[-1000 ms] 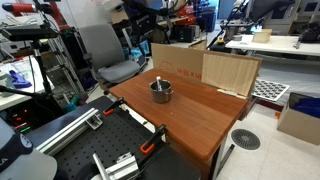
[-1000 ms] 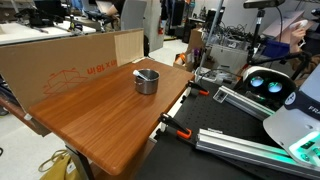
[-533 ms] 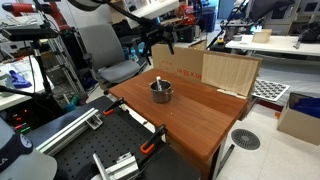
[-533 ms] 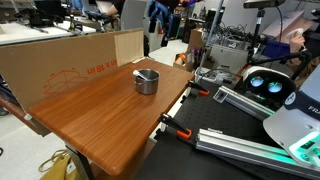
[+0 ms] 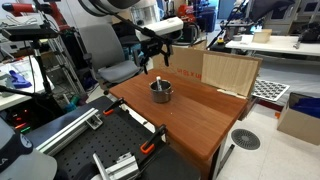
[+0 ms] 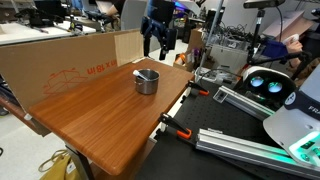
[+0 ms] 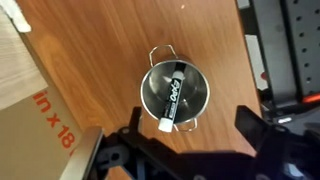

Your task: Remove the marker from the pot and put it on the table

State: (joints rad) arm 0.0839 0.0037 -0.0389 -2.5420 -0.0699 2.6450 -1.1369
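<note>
We see the short dark marker with a pale end [image 7: 171,97] lying inside the small shiny silver pot [image 7: 197,92], centre of the wrist view, long axis near vertical. The released claw [image 7: 190,130] hangs above it, jaws spread across that axis.

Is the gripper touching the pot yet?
Apart. In an exterior view the gripper hangs above the pot, with a clear gap between its fingertips and the rim.
</note>
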